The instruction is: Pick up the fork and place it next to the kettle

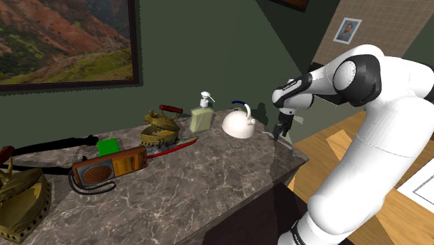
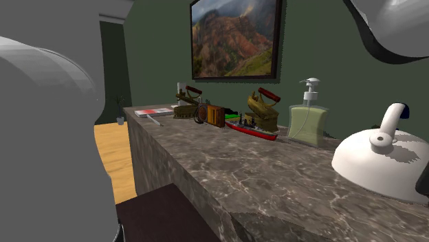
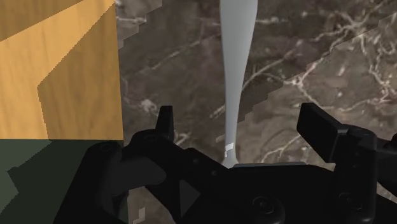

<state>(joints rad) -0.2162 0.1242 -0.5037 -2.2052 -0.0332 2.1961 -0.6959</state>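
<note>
A grey fork [image 3: 234, 76] lies on the dark marble counter [image 1: 209, 181], its handle running straight out from between my fingers. My black gripper [image 3: 240, 122] hovers low over it, open: the two fingers [image 3: 166, 119] stand wide apart on either side and neither touches the fork. In the shoulder view my gripper [image 1: 281, 130] points down at the counter's far corner, just to the right of the white kettle [image 1: 238, 124]. The kettle [image 2: 381, 159] has a curved white handle.
Left of the kettle stand a soap dispenser [image 1: 202, 115], an old iron [image 1: 160, 127], a red model ship [image 1: 175, 147], a green block [image 1: 107, 147], a brown radio [image 1: 110, 167] and another iron [image 1: 21, 198]. The counter's edge drops to wooden floor [image 3: 57, 70] close beside my gripper.
</note>
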